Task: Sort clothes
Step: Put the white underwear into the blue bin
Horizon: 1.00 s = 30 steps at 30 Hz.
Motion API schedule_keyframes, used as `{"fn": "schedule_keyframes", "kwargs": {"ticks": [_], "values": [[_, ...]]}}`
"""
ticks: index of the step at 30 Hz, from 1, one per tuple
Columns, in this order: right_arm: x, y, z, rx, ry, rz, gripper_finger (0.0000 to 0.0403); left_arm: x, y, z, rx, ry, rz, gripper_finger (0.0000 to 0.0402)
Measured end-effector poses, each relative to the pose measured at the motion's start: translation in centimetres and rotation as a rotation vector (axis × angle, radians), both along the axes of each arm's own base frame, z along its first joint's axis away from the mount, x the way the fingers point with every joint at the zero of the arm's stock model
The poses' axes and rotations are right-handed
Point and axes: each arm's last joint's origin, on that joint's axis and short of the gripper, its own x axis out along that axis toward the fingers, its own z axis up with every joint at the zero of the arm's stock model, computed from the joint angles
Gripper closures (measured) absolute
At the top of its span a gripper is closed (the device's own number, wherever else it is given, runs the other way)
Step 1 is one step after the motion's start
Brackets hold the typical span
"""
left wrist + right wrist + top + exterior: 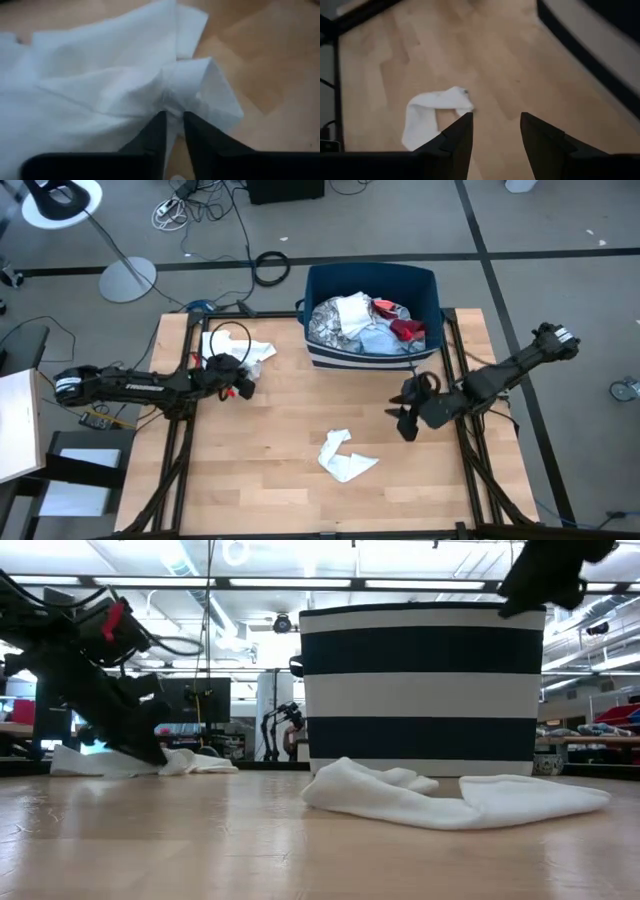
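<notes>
A white cloth piece (252, 352) lies flat on the table's far left; it fills the left wrist view (100, 75). My left gripper (240, 376) is down on it, shut on a fold. A second white piece (345, 457) lies crumpled at the near middle, also in the low view (440, 795) and the right wrist view (432, 117). My right gripper (406, 420) is open and empty above the table, right of that piece. The dark blue and white striped bin (372, 315) at the far middle holds several garments. My left gripper pinches a raised fold of the white cloth (172, 102) between its two fingertips, near the cloth's near edge. The fingers slant down from the table's left side. The cloth lies on the table, puckered toward the fingers; how many layers, I cannot tell.
The bin's striped wall (420, 690) stands behind the near white piece in the low view. Bare wood (270, 440) lies between the two white pieces. Dark frame rails (470, 470) run along the table's left and right sides.
</notes>
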Motion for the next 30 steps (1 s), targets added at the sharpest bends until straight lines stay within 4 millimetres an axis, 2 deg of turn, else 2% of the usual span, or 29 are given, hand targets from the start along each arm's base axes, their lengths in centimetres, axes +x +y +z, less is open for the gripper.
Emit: {"fn": "schedule_keyframes", "kwargs": {"ticks": [2,4,7,11,15,18,23,27,30], "values": [[0.4,0.4,-1.5,0.010,-0.040,-0.005,0.0238,0.0,0.0,0.0,-0.021,-0.004,-0.017,0.0368],[0.7,0.7,-3.0,0.011,-0.085,-0.018,0.0238,0.4,0.0,0.3,-0.023,-0.055,-0.048,0.0391],[1.1,1.0,-5.4,0.030,-0.163,-0.035,0.0238,1.4,0.2,1.7,-0.004,-0.153,-0.094,0.0398],[1.1,1.1,-8.9,0.028,-0.225,-0.041,0.0238,3.6,0.5,5.4,0.070,-0.243,-0.179,0.0400],[0.9,0.7,-11.4,0.008,-0.251,-0.085,0.0238,4.9,0.7,8.9,0.134,-0.185,-0.225,0.0400],[0.8,0.7,-12.2,0.014,-0.249,-0.076,0.0238,4.8,0.9,9.8,0.156,-0.049,-0.200,0.0400],[0.9,0.6,-12.2,-0.004,-0.244,-0.068,0.0238,4.1,0.8,8.9,0.160,0.081,-0.176,0.0393],[1.0,0.6,-12.2,-0.009,-0.246,-0.066,0.0238,3.1,0.7,6.5,0.110,0.123,-0.113,0.0369],[1.1,0.5,-12.1,-0.014,-0.246,-0.066,0.0238,2.4,0.7,5.0,0.074,0.120,-0.069,0.0335]]}}
